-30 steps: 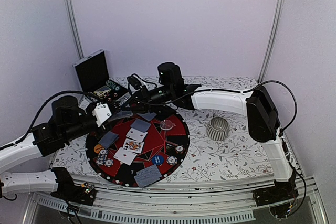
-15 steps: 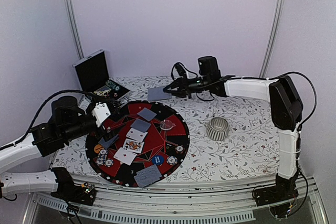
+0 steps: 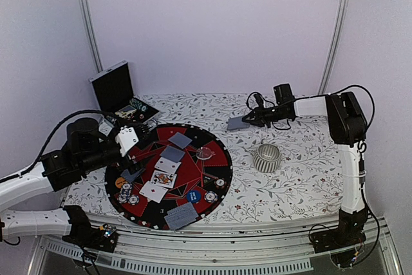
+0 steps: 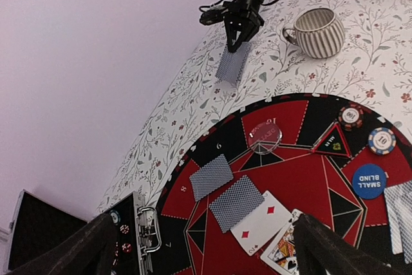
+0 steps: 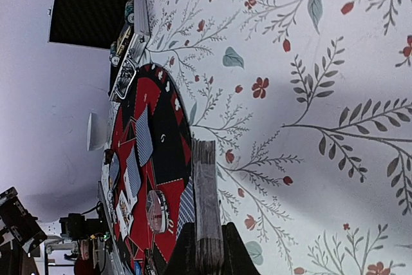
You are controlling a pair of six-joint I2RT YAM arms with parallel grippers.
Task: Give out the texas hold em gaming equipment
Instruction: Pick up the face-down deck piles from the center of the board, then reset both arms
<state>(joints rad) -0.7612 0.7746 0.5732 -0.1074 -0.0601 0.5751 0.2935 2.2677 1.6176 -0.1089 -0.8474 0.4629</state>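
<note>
Your left gripper [image 4: 206, 223] hangs with jaws spread wide, nothing between them, over the left part of the round red-and-black mat [image 4: 302, 185]. On the mat lie cards [image 4: 235, 203], face up and face down, chips [image 4: 382, 140] and a blue disc [image 4: 369, 180] (clear disc [image 4: 264, 136] near the far rim). Your right gripper [image 3: 250, 119] is clenched on a stack of grey-blue cards [image 3: 236, 123], off the mat over the floral table [image 3: 302, 178], behind the ribbed cup [image 3: 266, 157]

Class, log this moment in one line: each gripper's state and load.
left gripper: open, empty, over round red-and-black game mat | right gripper: shut on grey-blue-backed playing cards, over floral tablecloth
</note>
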